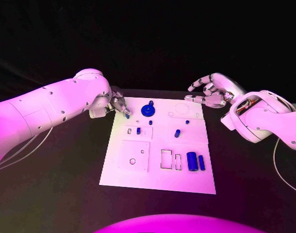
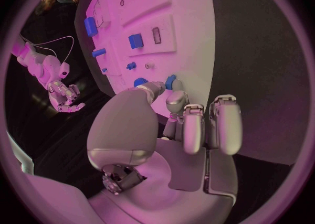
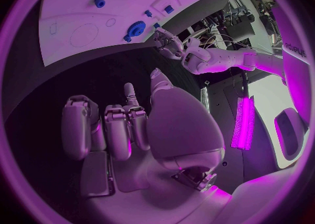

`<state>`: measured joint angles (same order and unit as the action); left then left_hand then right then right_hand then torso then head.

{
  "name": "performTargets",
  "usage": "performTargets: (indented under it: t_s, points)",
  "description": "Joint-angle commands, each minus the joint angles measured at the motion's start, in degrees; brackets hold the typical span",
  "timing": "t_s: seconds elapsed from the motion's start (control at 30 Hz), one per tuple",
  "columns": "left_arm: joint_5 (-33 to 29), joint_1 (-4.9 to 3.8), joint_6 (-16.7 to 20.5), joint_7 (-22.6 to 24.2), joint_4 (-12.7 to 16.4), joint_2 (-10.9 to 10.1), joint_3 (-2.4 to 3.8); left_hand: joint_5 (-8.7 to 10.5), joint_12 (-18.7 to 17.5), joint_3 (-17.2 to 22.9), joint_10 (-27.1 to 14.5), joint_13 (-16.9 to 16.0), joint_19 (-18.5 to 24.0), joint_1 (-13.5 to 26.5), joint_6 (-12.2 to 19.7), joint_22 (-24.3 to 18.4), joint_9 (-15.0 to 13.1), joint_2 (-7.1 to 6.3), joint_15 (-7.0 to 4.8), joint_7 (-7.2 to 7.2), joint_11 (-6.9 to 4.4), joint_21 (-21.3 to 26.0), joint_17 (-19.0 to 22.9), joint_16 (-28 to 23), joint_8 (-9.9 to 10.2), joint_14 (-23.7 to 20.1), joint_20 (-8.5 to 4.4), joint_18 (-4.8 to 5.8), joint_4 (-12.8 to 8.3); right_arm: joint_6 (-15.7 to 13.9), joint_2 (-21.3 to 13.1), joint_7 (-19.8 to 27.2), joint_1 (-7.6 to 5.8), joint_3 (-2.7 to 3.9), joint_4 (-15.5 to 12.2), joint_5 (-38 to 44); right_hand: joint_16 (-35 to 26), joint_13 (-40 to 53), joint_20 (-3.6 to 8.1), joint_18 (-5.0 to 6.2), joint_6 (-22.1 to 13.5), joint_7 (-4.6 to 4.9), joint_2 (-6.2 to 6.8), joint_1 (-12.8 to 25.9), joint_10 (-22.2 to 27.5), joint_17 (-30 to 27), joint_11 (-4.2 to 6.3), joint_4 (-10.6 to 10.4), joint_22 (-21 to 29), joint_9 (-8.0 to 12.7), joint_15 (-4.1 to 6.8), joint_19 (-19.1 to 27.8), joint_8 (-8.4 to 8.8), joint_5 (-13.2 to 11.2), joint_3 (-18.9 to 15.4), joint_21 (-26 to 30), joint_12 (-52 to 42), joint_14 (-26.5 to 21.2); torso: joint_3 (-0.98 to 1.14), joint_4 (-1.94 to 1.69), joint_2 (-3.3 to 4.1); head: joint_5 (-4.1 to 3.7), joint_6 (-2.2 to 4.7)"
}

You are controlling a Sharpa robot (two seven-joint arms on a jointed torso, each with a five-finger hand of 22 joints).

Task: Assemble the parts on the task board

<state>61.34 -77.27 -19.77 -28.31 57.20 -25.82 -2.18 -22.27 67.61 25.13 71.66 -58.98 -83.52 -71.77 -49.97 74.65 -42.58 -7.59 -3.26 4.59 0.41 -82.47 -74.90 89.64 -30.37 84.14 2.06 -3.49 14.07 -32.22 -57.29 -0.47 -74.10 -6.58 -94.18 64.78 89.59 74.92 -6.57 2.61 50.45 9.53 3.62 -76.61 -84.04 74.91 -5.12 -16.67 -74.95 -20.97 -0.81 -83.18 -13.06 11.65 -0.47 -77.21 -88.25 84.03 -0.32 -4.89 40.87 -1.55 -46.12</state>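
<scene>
The white task board (image 1: 120, 174) lies in the middle of the black table. My left hand (image 1: 116, 106) is at the board's far left corner, its thumb and a finger closing on a small blue part (image 1: 127, 116) just over the board's edge. The left wrist view shows that part (image 2: 170, 81) at the fingertips (image 2: 177, 99). A blue gear (image 1: 147, 109) stands close to the right of it. Small blue pegs (image 1: 139, 130) (image 1: 177, 133) stand mid-board. Two blue cylinders (image 1: 191, 161) lie near the right edge. My right hand (image 1: 209, 91) hovers beyond the far right corner with loosely curled, spread fingers, holding nothing.
The board carries raised square plates (image 1: 135, 155) and rectangular slots (image 1: 166, 159). Black table (image 1: 64, 165) surrounds the board on all sides. Thin cables (image 1: 281, 170) trail under both arms.
</scene>
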Motion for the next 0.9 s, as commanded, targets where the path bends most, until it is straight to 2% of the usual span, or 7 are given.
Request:
performTargets:
  t_s: [0.03, 0.13, 0.37, 0.53, 0.67, 0.77, 0.9]
  points:
    - [-0.9, 0.02, -0.44, 0.61, 0.0, 0.14, 0.01, 0.32, 0.03, 1.61, 0.0, 0.11, 0.06, -1.87, -0.09, 0.07, -0.35, 0.68, -0.23, -0.21, -0.33, 0.2, -15.1, 0.36, 0.03, 5.86, -0.17, 0.27, -0.97, 0.64, 0.03, 0.0, 0.05, 0.0, -0.01, 0.27, -0.38, 13.15, 0.13, 0.67, -0.13, -0.26, 0.04, 0.41, -4.07, 12.18, 0.52, 0.09, -5.29, -0.09, 0.36, 0.43, -0.38, 0.15, -0.24, 0.35, 0.11, 5.3, 0.0, 0.03, -0.01, 0.08, -0.05]
    - [-1.54, 0.02, 0.22, 0.78, 0.02, 0.08, 0.01, 0.56, -0.13, 6.7, 0.12, 0.2, 0.04, -4.55, 0.41, 0.16, -1.49, 1.48, -0.24, 0.01, -0.28, 0.18, -15.1, 0.36, -0.92, 5.86, -0.23, 0.28, -3.78, 0.63, 0.02, 0.0, 0.05, 0.0, 0.0, 0.27, -0.38, 13.15, 0.13, 0.67, -0.13, -0.26, 0.04, 0.41, -4.07, 12.18, 0.52, 0.09, -5.29, -0.09, 0.36, 0.43, -0.38, 0.15, -0.24, 0.35, 0.11, 5.3, 0.01, 0.02, -0.02, 0.16, -0.08]
    - [-4.0, 0.02, 2.06, 1.34, 0.69, -0.6, 0.01, 0.51, 0.23, 15.58, 0.71, -0.04, 0.01, -1.95, 0.9, 0.32, -3.84, -0.14, -0.07, 0.17, -0.13, 0.12, -15.1, 0.36, -3.29, 5.86, 0.0, 0.29, -6.88, 0.66, -0.02, -0.02, 0.05, 0.0, 0.02, 0.27, -0.39, 13.17, 0.14, 0.68, -0.13, -0.27, -0.05, 0.37, -4.1, 12.14, 0.54, 0.1, -5.27, -0.1, 0.37, 0.44, -0.43, 0.27, -0.23, 0.39, 0.09, 5.3, 0.02, -0.01, -0.06, 0.27, -0.13]
    - [-6.05, 0.02, 3.28, 1.63, 2.29, -1.81, 0.01, 0.44, 0.62, 18.56, 1.13, -0.42, 0.01, -0.43, 0.68, 0.35, -4.49, -0.8, -0.16, 0.08, -0.24, 0.13, -15.1, 0.36, -4.1, 5.86, -0.02, 0.29, -8.45, 0.69, -0.07, -0.04, 0.05, 0.0, 0.04, 0.27, -0.39, 13.17, 0.14, 0.69, -0.13, -0.28, -0.07, 0.35, -4.1, 12.16, 0.54, 0.11, -5.25, -0.1, 0.38, 0.45, -0.46, 0.34, -0.23, 0.43, 0.09, 5.3, 0.05, -0.03, -0.13, 0.43, -0.15]
    - [-8.15, 0.01, 4.67, 1.59, 5.53, -3.87, 0.01, 0.29, 1.04, 20.4, 1.61, -0.86, -0.02, 0.79, 0.47, 0.43, -4.85, -1.32, -0.27, -0.05, -0.37, 0.09, -15.1, 0.36, -4.61, 5.86, -0.08, 0.3, -9.54, 0.72, -0.15, -0.08, 0.05, 0.0, 0.02, 0.27, -0.39, 13.17, 0.14, 0.69, -0.13, -0.28, -0.07, 0.35, -4.1, 12.16, 0.54, 0.11, -5.25, -0.1, 0.38, 0.45, -0.46, 0.34, -0.23, 0.43, 0.09, 5.3, 0.1, -0.12, -0.2, 0.51, -0.09]
    - [-8.99, 0.0, 5.88, 1.63, 8.99, -5.97, 0.01, 0.22, 1.21, 21.09, 1.82, -1.04, -0.01, 1.29, 0.33, 0.41, -4.97, -1.57, -0.33, -0.11, -0.43, 0.1, -15.08, 0.36, -4.79, 5.86, -0.11, 0.29, -9.97, 0.81, -0.23, -0.13, 0.05, 0.0, 0.01, 0.27, -0.39, 13.17, 0.14, 0.69, -0.13, -0.28, -0.07, 0.35, -4.1, 12.16, 0.54, 0.11, -5.25, -0.1, 0.38, 0.45, -0.46, 0.34, -0.23, 0.43, 0.09, 5.3, 0.11, -0.12, -0.23, 0.71, -0.04]
    - [-7.84, 0.01, 7.55, 2.47, 13.49, -8.69, 0.01, 0.04, 1.43, 22.12, 2.13, -1.29, -0.06, 2.02, 0.07, 0.5, -5.14, -1.95, -0.43, -0.23, -0.55, 0.06, -14.98, 0.29, -5.1, 5.82, -0.18, 0.3, -10.61, 0.88, -0.36, -0.18, 0.05, -0.01, 0.0, 0.27, -0.39, 13.17, 0.14, 0.69, -0.13, -0.28, -0.07, 0.35, -4.1, 12.16, 0.54, 0.11, -5.25, -0.1, 0.38, 0.45, -0.46, 0.34, -0.23, 0.43, 0.09, 5.3, 0.08, -0.23, -0.27, 0.66, -0.05]
